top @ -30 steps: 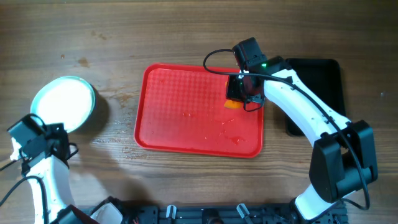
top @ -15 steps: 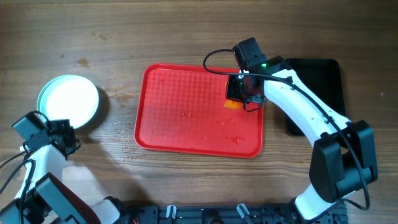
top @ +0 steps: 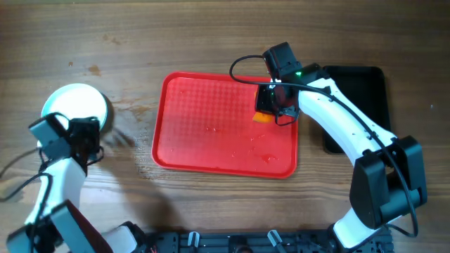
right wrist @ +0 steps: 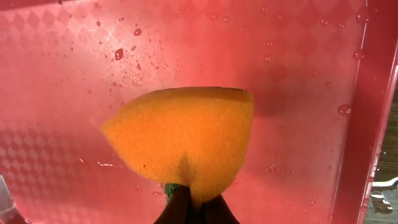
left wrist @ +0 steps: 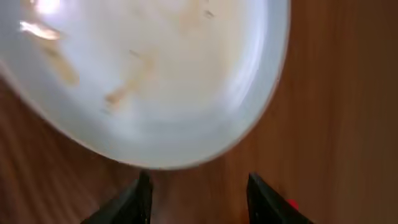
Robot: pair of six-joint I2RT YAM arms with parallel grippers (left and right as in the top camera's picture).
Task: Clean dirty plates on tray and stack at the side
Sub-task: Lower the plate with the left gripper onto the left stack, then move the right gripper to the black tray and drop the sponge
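Where right fingers (right wrist: 179,210) pinch it, porous sponge (right wrist: 180,134) folds.

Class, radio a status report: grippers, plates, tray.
Left gripper open by smeared plate, off tray. Right gripper shut on orange sponge over tray. Tray wet, no plates; nothing blocking.

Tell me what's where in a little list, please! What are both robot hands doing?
tray: red, wet, no plates on it
plate: on the table left of the tray, brownish smears
left pincer: open, near the plate's rim, holding nothing
right pincer: shut on an orange sponge over the tray
black tray: right of the red one
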